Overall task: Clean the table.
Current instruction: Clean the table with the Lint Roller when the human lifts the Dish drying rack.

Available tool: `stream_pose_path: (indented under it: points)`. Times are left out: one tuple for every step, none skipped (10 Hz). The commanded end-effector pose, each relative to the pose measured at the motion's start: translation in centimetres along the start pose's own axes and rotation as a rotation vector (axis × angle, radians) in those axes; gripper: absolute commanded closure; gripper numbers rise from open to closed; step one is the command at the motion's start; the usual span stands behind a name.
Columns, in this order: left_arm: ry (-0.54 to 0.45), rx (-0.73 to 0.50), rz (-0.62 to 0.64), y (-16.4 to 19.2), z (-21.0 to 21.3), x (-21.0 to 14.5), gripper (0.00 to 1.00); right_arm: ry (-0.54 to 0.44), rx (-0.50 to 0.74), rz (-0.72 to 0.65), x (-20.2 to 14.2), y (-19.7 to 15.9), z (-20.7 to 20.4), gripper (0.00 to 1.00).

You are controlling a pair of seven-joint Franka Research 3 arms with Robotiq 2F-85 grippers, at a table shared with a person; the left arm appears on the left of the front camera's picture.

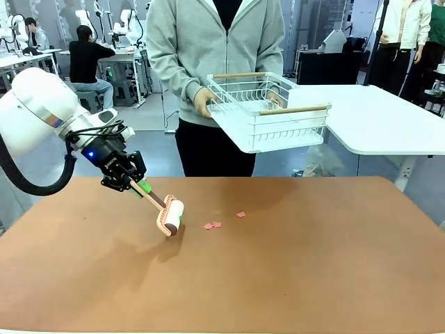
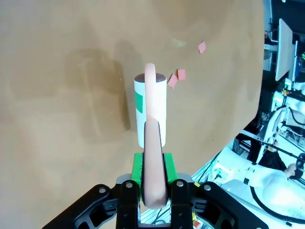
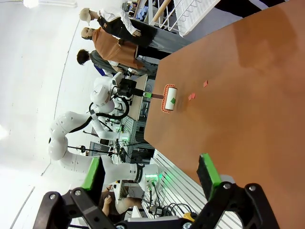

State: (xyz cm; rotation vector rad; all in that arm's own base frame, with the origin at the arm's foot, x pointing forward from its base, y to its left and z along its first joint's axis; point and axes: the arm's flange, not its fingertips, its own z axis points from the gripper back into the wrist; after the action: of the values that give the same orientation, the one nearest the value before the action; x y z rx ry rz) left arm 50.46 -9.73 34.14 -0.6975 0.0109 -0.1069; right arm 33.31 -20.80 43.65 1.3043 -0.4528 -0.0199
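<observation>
The reddish-brown table (image 1: pixel 292 271) fills the foreground. A few small pink scraps (image 1: pixel 212 225) lie near its middle, one more (image 1: pixel 240 214) slightly farther right. My left gripper (image 1: pixel 137 186) is shut on the peach handle of a lint roller (image 1: pixel 171 216), whose white roll is a little above the table just left of the scraps. Seen from the left wrist, the roller (image 2: pixel 150 112) points away from the gripper (image 2: pixel 153 167), with the scraps (image 2: pixel 176 78) just to the right of its tip. My right gripper (image 3: pixel 150 172) hangs open off the table's side, with the roller (image 3: pixel 169 99) and scraps (image 3: pixel 191 96) far off.
A person stands at the table's far edge holding a white wire rack (image 1: pixel 268 111) with wooden handles in both hands, above the table's back edge. A glossy white table (image 1: pixel 379 122) stands behind on the right. Wide bare tabletop (image 1: pixel 334 236) lies to the right of the scraps.
</observation>
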Motion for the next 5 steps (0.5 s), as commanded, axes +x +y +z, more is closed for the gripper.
stream_pose_path:
  points:
    - [-0.017,-0.01,-0.017,0.4,-1.7,-0.3,0.78,-0.009,0.019,0.02,-0.1,0.2,-0.1,0.0]
    - [-0.001,-0.009,-0.007,0.7,-2.5,-0.2,0.78,-0.009,0.019,0.02,-0.1,0.2,-0.1,0.0]
    - [0.006,-0.019,0.007,1.0,-3.2,0.1,0.78,-0.009,0.019,0.02,-0.1,0.2,-0.1,0.0]
    - [0.014,-0.026,0.026,1.2,-4.0,0.2,0.78,-0.009,0.019,0.02,-0.1,0.2,-0.1,0.0]
    - [0.026,-0.044,0.045,1.6,-4.6,0.2,0.78,-0.009,0.019,0.02,-0.1,0.2,-0.1,0.0]
